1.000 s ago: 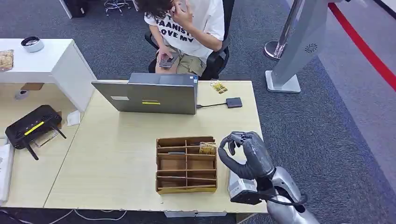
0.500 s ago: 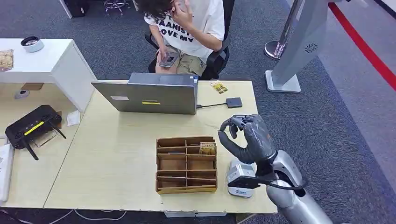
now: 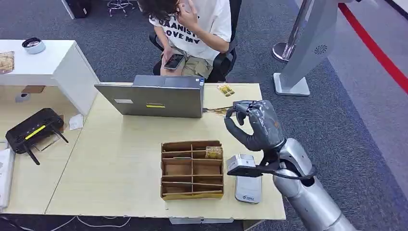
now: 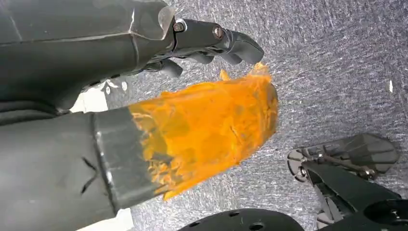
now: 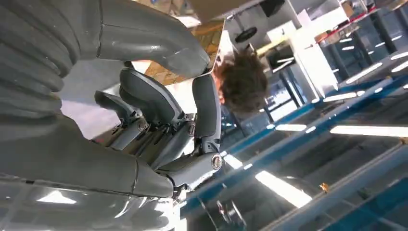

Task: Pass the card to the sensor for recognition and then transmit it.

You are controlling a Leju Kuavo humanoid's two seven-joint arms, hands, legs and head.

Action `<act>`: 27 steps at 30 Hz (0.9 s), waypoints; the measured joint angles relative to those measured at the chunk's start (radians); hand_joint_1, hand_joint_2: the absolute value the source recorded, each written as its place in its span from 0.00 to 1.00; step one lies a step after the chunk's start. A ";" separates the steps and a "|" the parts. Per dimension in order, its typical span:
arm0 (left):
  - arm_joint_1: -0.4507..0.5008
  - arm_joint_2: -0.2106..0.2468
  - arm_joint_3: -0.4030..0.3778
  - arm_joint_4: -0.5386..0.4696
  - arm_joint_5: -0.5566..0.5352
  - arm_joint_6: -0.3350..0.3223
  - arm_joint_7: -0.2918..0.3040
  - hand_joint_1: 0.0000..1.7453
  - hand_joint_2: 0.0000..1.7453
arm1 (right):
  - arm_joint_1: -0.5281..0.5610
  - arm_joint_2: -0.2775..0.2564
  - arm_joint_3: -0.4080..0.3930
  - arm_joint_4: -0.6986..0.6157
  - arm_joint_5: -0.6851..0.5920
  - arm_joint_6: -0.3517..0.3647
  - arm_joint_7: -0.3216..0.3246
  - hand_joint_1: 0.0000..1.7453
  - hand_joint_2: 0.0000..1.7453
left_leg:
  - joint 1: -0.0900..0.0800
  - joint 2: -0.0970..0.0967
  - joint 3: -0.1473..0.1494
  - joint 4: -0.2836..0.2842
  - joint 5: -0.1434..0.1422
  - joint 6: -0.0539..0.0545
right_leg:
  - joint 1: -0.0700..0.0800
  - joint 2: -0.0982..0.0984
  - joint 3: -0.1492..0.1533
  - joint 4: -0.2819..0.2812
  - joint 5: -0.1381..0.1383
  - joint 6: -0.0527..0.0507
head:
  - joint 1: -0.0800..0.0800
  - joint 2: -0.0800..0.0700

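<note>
From the head view, taking the wooden divider box (image 3: 192, 169) on the pale desk (image 3: 120, 168) as the landmark, a black router (image 3: 32, 130) with a yellow stripe lies far to the left of the box on the neighbouring desk. A white cabinet (image 3: 53, 65) stands behind the router, with a small round dish (image 3: 33, 45) on its top. Behind the box, a grey laptop (image 3: 156, 98) stands open with its lid's back toward the robot. A person (image 3: 192, 33) in a white printed shirt sits beyond the laptop, holding a phone (image 3: 173, 61).

The box has several compartments, and a yellow patterned card (image 3: 213, 153) stands in a rear right compartment. Just right of the box lies a white sensor device (image 3: 247, 184) on the desk.

Behind and to the right of the box, the right hand (image 3: 255, 126) is raised above the desk, thumb and a finger pinching the task card (image 3: 217, 110), which sticks out toward the laptop's right corner. The other fingers curl loosely. In the right wrist view the card (image 5: 192, 48) sits pressed under the thick thumb (image 5: 159, 41).

Farther back near the desk's far edge lie small yellow packets (image 3: 225, 89). A grey stand base (image 3: 291, 86) rests on the carpet right of the desk.

In the left wrist view the left hand (image 4: 144, 91) hangs over grey carpet, its orange-covered thumb apart from the slightly curled dark fingers (image 4: 226, 41), holding nothing.
</note>
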 joint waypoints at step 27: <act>-0.035 0.003 -0.027 0.000 -0.037 -0.026 0.023 0.00 0.00 | -0.258 0.122 0.023 0.227 0.018 0.055 0.063 1.00 1.00 | 0.000 0.000 0.000 0.000 0.000 0.000 | 0.000 0.000 0.000 0.000 0.000 0.000 | 0.000 0.000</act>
